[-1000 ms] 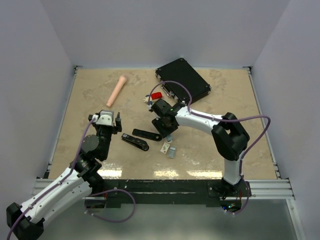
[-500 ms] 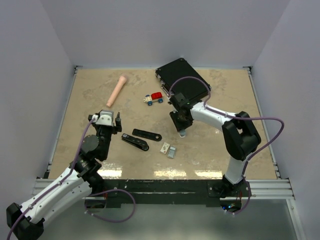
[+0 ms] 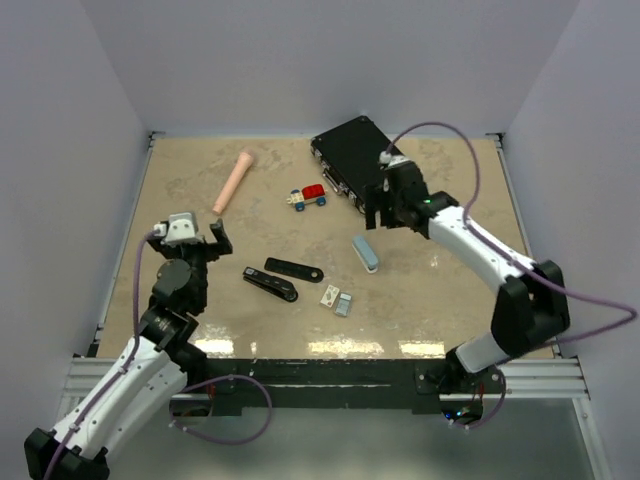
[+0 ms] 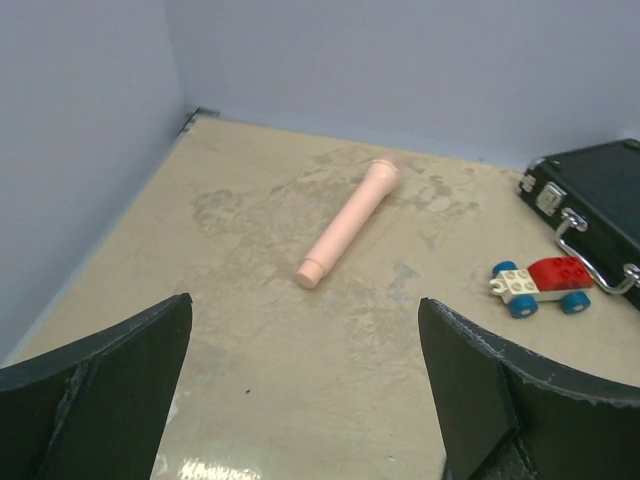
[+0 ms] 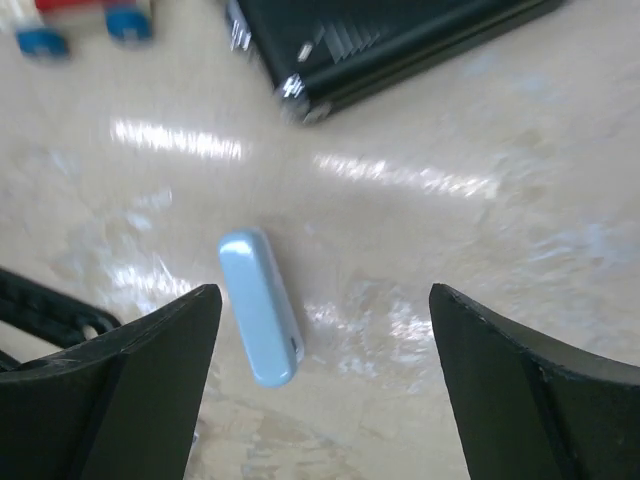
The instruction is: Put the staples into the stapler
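The black stapler [image 3: 281, 277] lies beside a separate flat black bar at the middle of the table. The staples [image 3: 344, 304] are a small silvery strip lying next to a tiny white box [image 3: 329, 295], just right of the stapler. A light-blue oblong piece [image 3: 365, 253] [image 5: 260, 306] lies flat on the table. My right gripper [image 3: 385, 216] [image 5: 325, 292] hangs open above and behind it, touching nothing. My left gripper [image 3: 190, 240] [image 4: 305, 305] is wide open and empty, left of the stapler.
A black case [image 3: 364, 165] [image 5: 390, 40] [image 4: 600, 200] lies at the back right, close behind my right gripper. A small red, white and blue toy car [image 3: 309, 197] [image 4: 540, 285] and a pink cylinder [image 3: 233, 181] [image 4: 350, 222] lie at the back.
My right gripper let go of the light-blue piece, opened, and drew back to the right towards the case. My left gripper opened wider and shifted left, away from the stapler.
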{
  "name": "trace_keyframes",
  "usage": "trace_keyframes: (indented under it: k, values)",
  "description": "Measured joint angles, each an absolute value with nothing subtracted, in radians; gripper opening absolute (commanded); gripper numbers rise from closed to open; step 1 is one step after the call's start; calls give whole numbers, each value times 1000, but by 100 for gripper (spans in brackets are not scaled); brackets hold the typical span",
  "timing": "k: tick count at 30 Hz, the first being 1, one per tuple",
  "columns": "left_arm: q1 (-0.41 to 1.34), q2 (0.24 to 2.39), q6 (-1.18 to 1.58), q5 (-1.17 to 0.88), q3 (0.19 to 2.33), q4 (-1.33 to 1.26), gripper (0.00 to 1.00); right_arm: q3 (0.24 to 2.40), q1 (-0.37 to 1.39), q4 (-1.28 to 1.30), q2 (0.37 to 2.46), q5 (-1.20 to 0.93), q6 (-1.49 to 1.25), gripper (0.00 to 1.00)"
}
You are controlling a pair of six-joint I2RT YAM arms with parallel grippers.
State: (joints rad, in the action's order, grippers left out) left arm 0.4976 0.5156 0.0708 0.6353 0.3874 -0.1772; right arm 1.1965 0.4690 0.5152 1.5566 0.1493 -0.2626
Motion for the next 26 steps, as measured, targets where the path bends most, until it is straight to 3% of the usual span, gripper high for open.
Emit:
trace_keyframes:
  k: [2, 14, 26]
  values:
    - [424, 521, 128, 622, 411, -127, 100, 1181, 422, 468, 1435, 192, -281, 98]
    - [367, 493, 98, 643, 684, -46, 100, 1087, 377, 136, 797, 543, -201, 99]
    - [367, 378, -46, 659, 716, -201, 100, 999, 377, -9, 713, 612, -91, 99]
